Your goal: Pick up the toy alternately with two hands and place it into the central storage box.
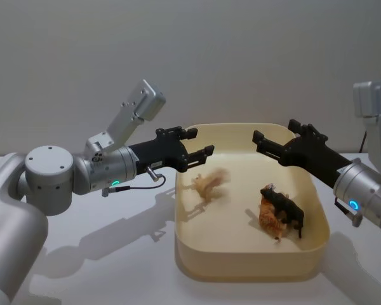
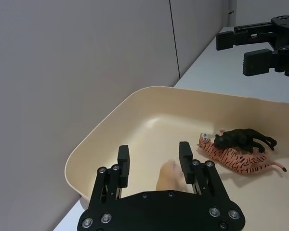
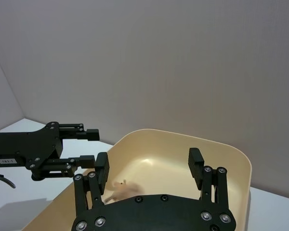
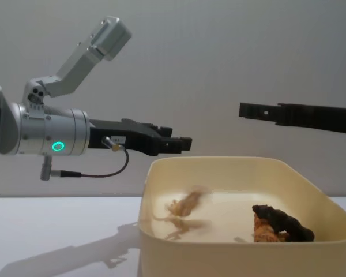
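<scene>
The large cream-yellow rectangular plastic storage box (image 1: 197, 251) with rounded corners sits on the white bench (image 1: 108, 254) in front of the robot. Inside it, toward the right side, a black plastic panther toy (image 1: 284, 206) lies on top of an orange striped tiger toy (image 1: 268, 220), the two touching. Toward the left side of the box interior, a small tan animal toy (image 1: 211, 184) shows as a blurred shape just above the floor of the box; its exact form cannot be told.

The left black flat-fingered end effector (image 1: 199, 142), on a thick silver cylindrical arm with a green ring light, hovers over the left rim of the box, above the tan toy. Its fingers (image 2: 185, 155) are spread apart and hold nothing; in the left wrist view the tan toy (image 2: 169, 176) appears below the gap between them.

The right black flat-fingered end effector (image 1: 274, 136) hovers over the far right part of the box, above and well apart from the panther and tiger. Its fingers (image 3: 195, 162) are also spread, with nothing between them. In the chest view it reaches in from the right edge, level, well above the box rim.
</scene>
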`<state>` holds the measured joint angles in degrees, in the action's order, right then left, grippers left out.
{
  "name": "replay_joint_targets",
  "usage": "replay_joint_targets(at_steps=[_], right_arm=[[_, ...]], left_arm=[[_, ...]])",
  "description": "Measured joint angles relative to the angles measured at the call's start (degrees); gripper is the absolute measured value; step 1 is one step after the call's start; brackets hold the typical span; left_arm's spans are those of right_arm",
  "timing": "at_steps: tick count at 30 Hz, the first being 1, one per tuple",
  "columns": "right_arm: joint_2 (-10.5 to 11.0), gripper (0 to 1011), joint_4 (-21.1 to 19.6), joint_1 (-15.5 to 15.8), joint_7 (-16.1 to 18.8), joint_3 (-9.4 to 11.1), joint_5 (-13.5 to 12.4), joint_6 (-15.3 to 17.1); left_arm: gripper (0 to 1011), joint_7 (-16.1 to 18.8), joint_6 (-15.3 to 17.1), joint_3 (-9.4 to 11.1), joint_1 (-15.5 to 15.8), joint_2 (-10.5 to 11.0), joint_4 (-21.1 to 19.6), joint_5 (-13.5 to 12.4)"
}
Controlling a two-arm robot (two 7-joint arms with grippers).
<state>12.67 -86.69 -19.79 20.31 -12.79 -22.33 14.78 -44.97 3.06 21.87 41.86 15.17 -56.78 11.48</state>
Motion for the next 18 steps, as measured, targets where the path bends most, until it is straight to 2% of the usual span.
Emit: replay_joint_targets(at_steps=[4,7,11,15,18], right_arm=[[0.00,1001,0.00,0.00,0.00,0.00,0.00,0.00],[0.00,1001,0.00,0.00,0.00,0.00,0.00,0.00],[0.00,1001,0.00,0.00,0.00,0.00,0.00,0.00],[0.00,1001,0.00,0.00,0.00,0.00,0.00,0.00],[0.00,1001,0.00,0.00,0.00,0.00,0.00,0.00]], left_arm=[[729,-0.65,-0.36,0.13,0.67,-0.33,1.01,-0.17],[786,-0.88,-0.50,0.19,0.94,-0.46,1.39,-0.24],[929,-1.23,-0.68,0.26,1.33,-0.66,1.99,-0.35],[1000,-1.43,-0.78,0.30,1.54,-0.75,2.31,-0.41],[1001,-1.57,-0.86,0.33,1.67,-0.83,2.53,-0.44]])
